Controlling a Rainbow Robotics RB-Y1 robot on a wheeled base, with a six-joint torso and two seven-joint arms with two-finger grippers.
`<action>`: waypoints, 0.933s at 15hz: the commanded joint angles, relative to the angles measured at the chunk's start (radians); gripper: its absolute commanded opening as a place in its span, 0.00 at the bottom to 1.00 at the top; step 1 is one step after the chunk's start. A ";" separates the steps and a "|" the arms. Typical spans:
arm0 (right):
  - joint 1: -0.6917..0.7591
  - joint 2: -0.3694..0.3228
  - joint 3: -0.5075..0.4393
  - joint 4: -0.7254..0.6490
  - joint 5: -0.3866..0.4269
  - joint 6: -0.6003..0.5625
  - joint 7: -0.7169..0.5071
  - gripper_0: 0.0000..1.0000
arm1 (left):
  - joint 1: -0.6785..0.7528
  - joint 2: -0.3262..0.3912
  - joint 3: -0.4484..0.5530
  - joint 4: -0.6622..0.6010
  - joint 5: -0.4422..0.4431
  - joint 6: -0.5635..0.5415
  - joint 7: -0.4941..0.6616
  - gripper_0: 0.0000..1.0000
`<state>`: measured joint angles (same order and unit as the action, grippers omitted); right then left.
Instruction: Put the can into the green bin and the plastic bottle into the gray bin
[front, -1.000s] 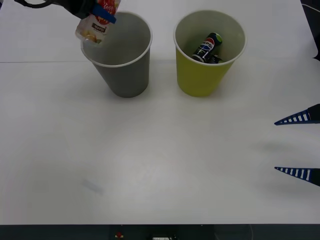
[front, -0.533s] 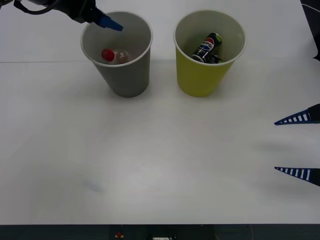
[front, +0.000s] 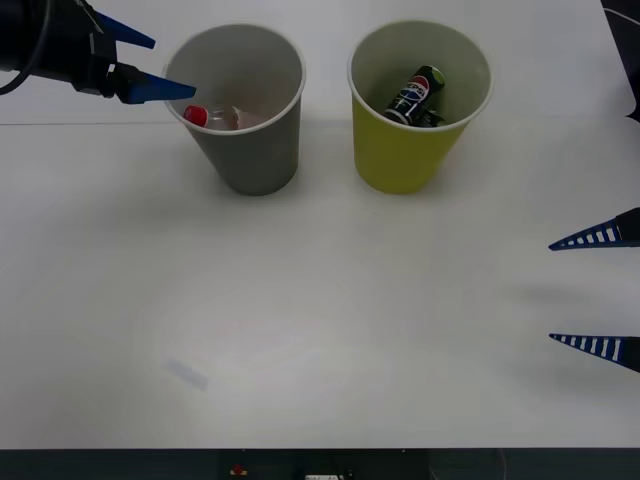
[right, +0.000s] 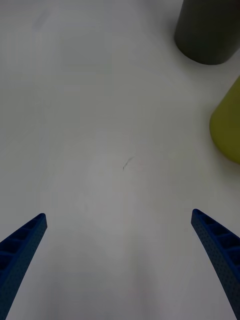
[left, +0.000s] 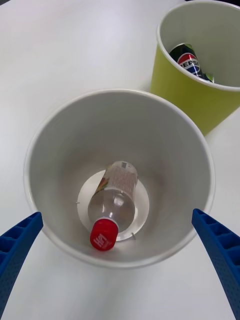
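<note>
1 plastic bottle (left: 114, 199) in gray bin (front: 255, 155), 2 cans (front: 415, 92) in green bin (front: 400, 155); both grippers, left (front: 150, 68) & right (front: 598, 290), spread

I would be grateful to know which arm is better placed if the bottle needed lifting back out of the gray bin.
Left. Its open claw hovers beside the gray bin, where the bottle lies. The right claw, also open, sits far off by the table's right edge.

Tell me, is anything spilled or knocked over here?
Nothing stands out. The plastic bottle lies inside the gray bin, red cap on, and the cans lean inside the green bin. Both bins stand upright. The left gripper is open beside the gray bin; the right gripper waits open.
</note>
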<state>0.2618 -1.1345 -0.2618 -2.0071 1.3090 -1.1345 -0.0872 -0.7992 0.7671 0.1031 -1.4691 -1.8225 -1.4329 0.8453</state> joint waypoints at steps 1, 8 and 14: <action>0.000 0.000 0.000 0.000 0.000 0.000 0.000 1.00 | 0.120 0.031 0.067 -0.036 0.097 0.000 -0.144 1.00; 0.000 0.000 0.000 0.000 0.000 0.000 0.000 1.00 | 0.462 0.140 0.207 -0.140 0.342 0.000 -0.482 1.00; 0.000 0.000 0.000 0.000 0.000 0.000 0.000 1.00 | 0.698 0.212 0.254 -0.142 0.517 0.000 -0.732 1.00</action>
<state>0.2618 -1.1345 -0.2618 -2.0071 1.3090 -1.1345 -0.0872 -0.1247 0.9730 0.3539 -1.6107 -1.3207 -1.4328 0.1384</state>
